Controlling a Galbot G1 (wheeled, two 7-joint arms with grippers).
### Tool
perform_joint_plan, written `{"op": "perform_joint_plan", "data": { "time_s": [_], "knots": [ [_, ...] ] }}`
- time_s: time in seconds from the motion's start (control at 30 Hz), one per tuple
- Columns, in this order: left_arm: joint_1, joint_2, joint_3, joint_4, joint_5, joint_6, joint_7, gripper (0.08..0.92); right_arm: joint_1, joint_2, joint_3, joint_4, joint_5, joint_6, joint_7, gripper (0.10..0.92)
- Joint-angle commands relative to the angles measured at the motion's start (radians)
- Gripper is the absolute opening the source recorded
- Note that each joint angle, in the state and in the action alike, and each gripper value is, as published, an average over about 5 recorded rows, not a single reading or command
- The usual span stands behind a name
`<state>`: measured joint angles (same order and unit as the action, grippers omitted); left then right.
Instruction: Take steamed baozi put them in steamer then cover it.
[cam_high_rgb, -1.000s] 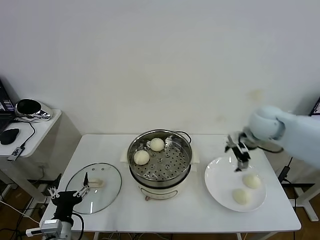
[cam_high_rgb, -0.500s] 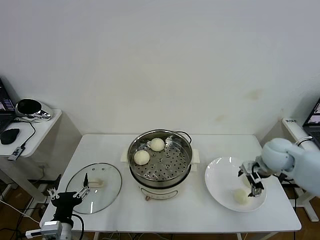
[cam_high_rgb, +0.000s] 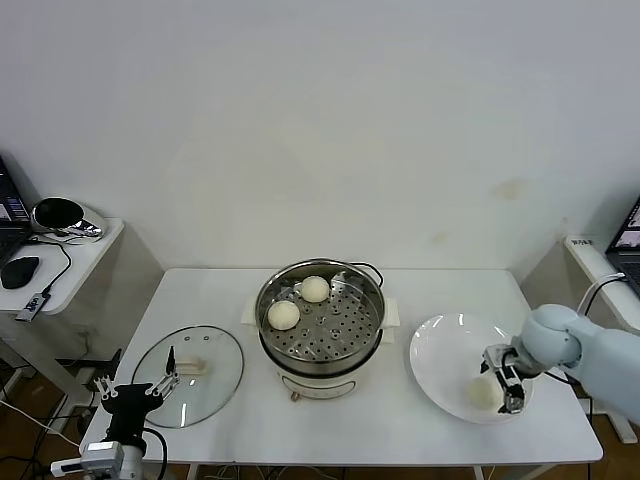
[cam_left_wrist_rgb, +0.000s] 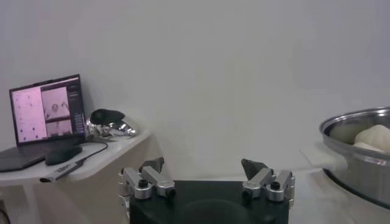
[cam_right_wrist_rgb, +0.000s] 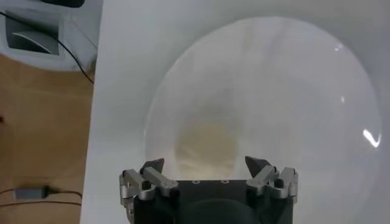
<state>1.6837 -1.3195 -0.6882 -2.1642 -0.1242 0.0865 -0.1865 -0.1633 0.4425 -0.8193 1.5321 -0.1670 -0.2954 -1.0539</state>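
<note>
The steel steamer (cam_high_rgb: 350, 345) stands mid-table with two baozi (cam_high_rgb: 315, 289) (cam_high_rgb: 283, 314) on its perforated tray. Its glass cover (cam_high_rgb: 210, 385) lies flat on the table to the left. On the white plate (cam_high_rgb: 440, 350) to the right, one baozi (cam_high_rgb: 482, 393) shows beside my right gripper (cam_high_rgb: 503, 383), which is low over the plate. In the right wrist view a baozi (cam_right_wrist_rgb: 204, 143) lies just ahead of that open right gripper (cam_right_wrist_rgb: 204, 163), between its fingertips and apart from them. My left gripper (cam_high_rgb: 135, 388) (cam_left_wrist_rgb: 204, 165) waits open off the table's front left corner.
A side table (cam_high_rgb: 85, 250) at the far left carries a laptop (cam_left_wrist_rgb: 46, 115), a mouse (cam_high_rgb: 18, 271) and a cable. The steamer's rim (cam_left_wrist_rgb: 359, 122) shows in the left wrist view. The plate sits close to the table's right and front edges.
My right gripper came from above the plate's far rim toward the front and dropped low onto the plate. One of the two baozi there is now hidden behind it. The left arm stayed put.
</note>
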Motion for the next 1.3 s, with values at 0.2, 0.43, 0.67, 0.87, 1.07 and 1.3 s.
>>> {"op": "perform_joint_plan", "data": {
  "time_s": [0.2,0.43,0.67,0.87,1.07,1.3],
  "knots": [
    [-0.001,-0.001,0.000,0.001,0.000,0.000,-0.001,0.823,-0.044,0.044,0.048,-0.050,-0.005,-0.003,0.013,0.706],
    [-0.002,-0.001,0.002,-0.003,0.000,0.000,-0.001,0.823,0.042,0.030,0.013,-0.039,0.024,0.004,-0.018,0.598],
    [-0.004,0.003,-0.001,-0.005,-0.005,0.000,-0.001,0.823,0.334,0.020,-0.066,-0.047,0.128,0.029,-0.108,0.578],
    [-0.007,0.006,-0.004,-0.003,-0.012,-0.001,-0.001,0.823,0.595,0.101,-0.138,-0.087,0.212,0.045,-0.177,0.579],
    [-0.006,0.008,-0.016,-0.002,-0.021,-0.003,-0.001,0.823,0.765,0.271,-0.167,-0.119,0.323,0.038,-0.124,0.580],
    [-0.008,0.003,-0.021,-0.003,-0.023,-0.005,-0.002,0.823,0.800,0.461,-0.218,-0.075,0.366,0.123,-0.074,0.585]
  ]
}}
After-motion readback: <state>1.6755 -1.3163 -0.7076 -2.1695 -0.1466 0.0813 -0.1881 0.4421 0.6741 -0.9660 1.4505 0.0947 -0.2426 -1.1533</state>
